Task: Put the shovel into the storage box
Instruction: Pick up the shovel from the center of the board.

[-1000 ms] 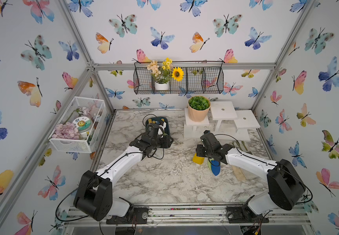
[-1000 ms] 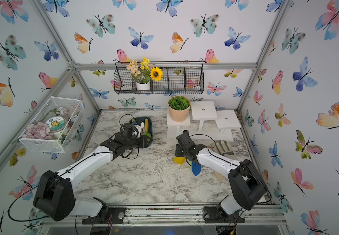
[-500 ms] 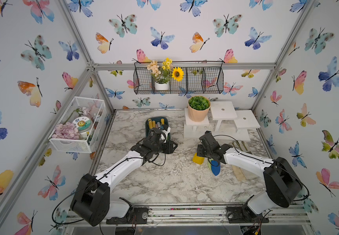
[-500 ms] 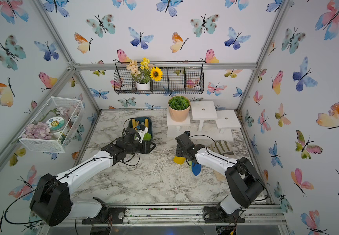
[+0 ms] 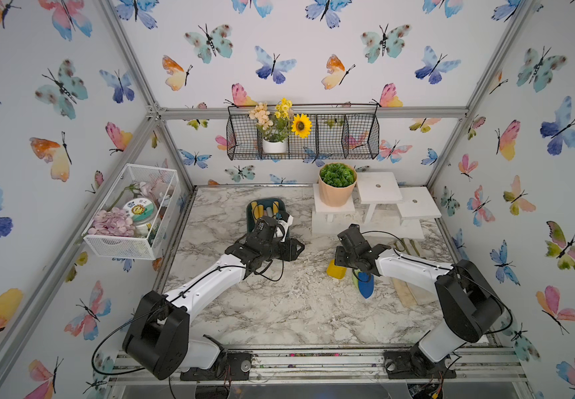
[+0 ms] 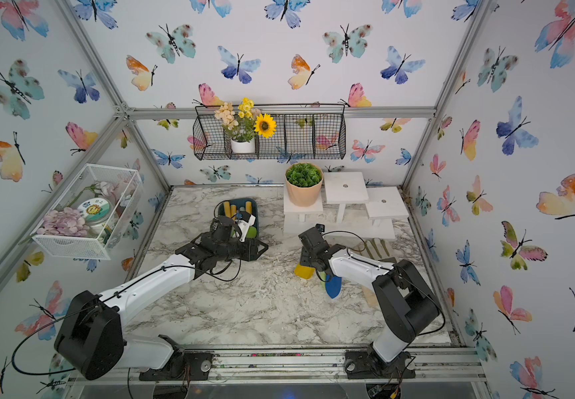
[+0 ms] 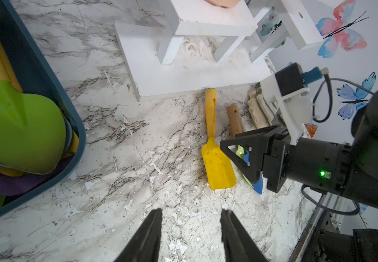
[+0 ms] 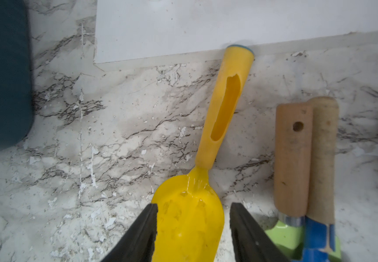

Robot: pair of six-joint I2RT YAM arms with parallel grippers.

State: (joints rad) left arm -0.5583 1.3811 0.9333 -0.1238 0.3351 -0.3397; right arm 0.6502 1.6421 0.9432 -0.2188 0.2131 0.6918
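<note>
Left wrist: shovel (image 7: 215, 154) whole; top views: blade only.

the shovel (image 5: 336, 270) lies on the table (image 5: 279, 311), right of the storage box (image 7: 47, 90).

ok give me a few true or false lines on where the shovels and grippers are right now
1. The yellow shovel is inside the storage box. False: it lies on the table, handle end against the white stand.
2. A green shovel lies in the storage box. True.
3. The left gripper holds a shovel. False: its jaws are apart and empty.
4. The right gripper is over the yellow shovel's blade, jaws apart. True.
</note>
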